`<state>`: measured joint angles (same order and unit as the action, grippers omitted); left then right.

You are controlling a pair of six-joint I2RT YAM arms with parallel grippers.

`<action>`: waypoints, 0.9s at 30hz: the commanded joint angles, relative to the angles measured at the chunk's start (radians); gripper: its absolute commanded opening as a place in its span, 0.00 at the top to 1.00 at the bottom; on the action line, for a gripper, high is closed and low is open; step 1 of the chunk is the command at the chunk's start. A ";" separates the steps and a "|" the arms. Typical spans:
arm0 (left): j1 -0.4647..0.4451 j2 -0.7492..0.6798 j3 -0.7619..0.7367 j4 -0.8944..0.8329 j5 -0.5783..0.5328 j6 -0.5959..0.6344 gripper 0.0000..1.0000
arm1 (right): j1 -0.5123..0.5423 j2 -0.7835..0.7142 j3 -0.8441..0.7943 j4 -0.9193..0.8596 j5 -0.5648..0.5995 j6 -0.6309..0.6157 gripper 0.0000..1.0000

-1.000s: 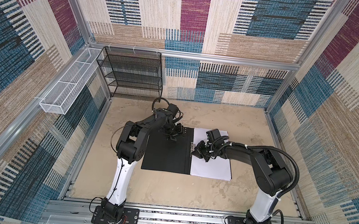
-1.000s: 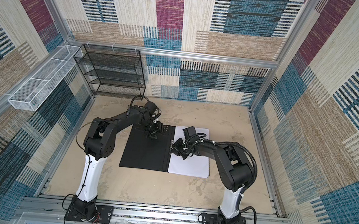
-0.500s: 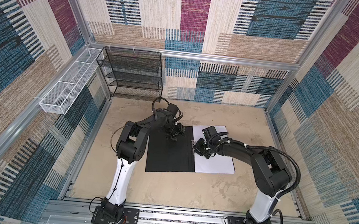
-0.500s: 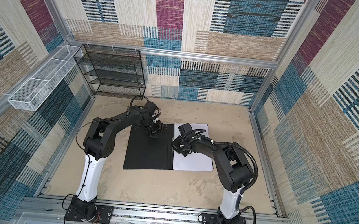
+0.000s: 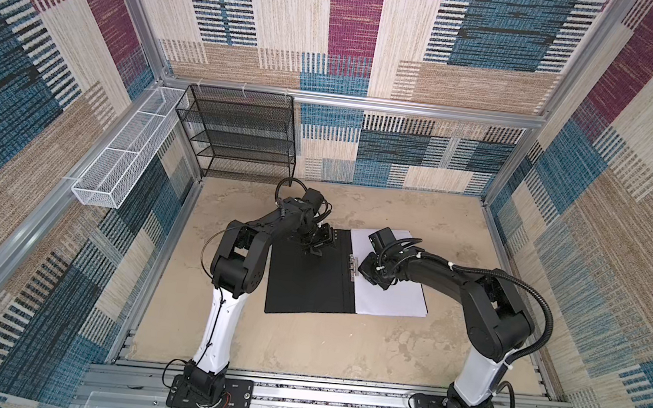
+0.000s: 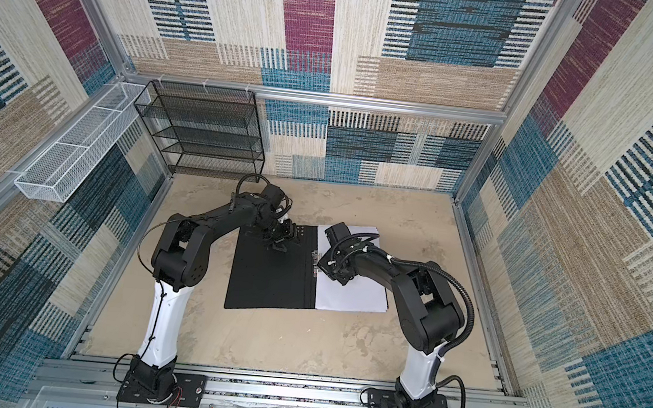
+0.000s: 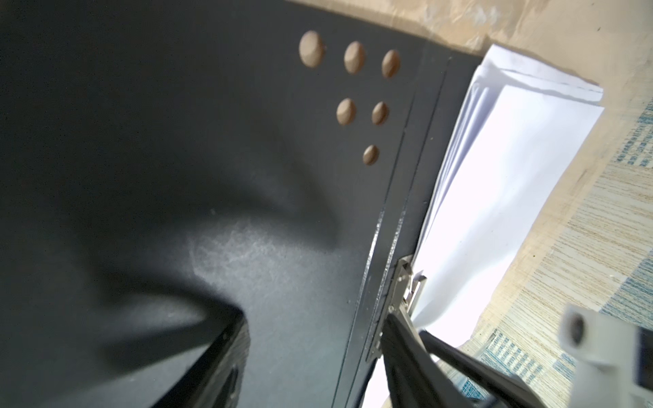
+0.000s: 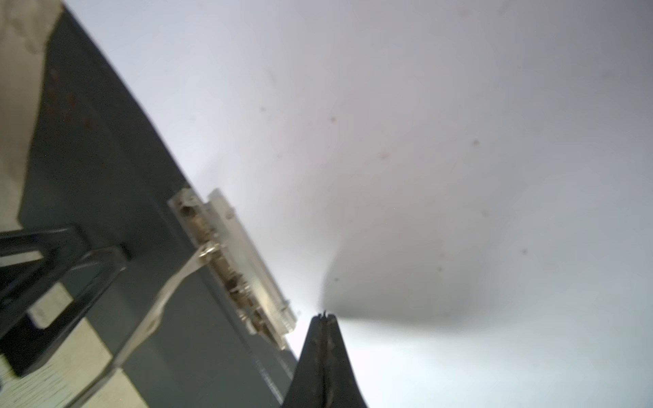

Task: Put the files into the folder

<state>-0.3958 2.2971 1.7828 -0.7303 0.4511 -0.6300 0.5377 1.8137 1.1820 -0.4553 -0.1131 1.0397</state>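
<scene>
Folder (image 5: 307, 286) and files (image 5: 389, 300) slid toward 3 o'clock. Right gripper (image 8: 323, 316), closed, empty, presses files, seemingly seated. Left gripper (image 5: 316, 250), part-open, holds nothing.

Walls (image 5: 353, 28) clad in patchwork carpet of blue, maroon and beige, edged with aluminium rails (image 5: 369, 103). Sandy, mottled floor (image 5: 300, 348). Black mesh shelf rack (image 5: 236, 136) against the back wall, white wire basket (image 5: 130, 145) along the left wall. Soft, even light.

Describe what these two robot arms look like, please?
Both are alike: a white lower segment, with chunky black joints and links above. The left arm trails a thin black cable loop; the right arm wears a ribbed black hose. The right gripper has slim, tapering black fingers.
</scene>
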 commanded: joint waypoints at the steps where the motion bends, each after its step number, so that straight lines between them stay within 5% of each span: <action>1: -0.005 0.073 -0.037 -0.148 -0.196 -0.008 0.35 | 0.002 -0.009 0.067 -0.013 -0.081 -0.031 0.97; 3: -0.005 0.072 -0.039 -0.149 -0.198 -0.008 0.35 | 0.001 -0.016 0.092 -0.031 -0.110 -0.020 0.93; 6: -0.005 0.068 -0.039 -0.150 -0.203 -0.006 0.35 | -0.009 -0.028 0.113 -0.055 -0.133 -0.005 0.70; 9: -0.004 0.067 -0.039 -0.149 -0.203 -0.005 0.35 | -0.034 -0.007 0.125 -0.055 -0.230 0.016 0.65; 27: -0.005 0.063 -0.036 -0.148 -0.198 -0.009 0.35 | -0.094 0.105 0.173 0.016 -0.419 0.122 0.64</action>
<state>-0.3958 2.2974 1.7828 -0.7303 0.4511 -0.6300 0.4492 1.9079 1.3369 -0.4671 -0.4931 1.1351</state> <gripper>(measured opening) 0.647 0.363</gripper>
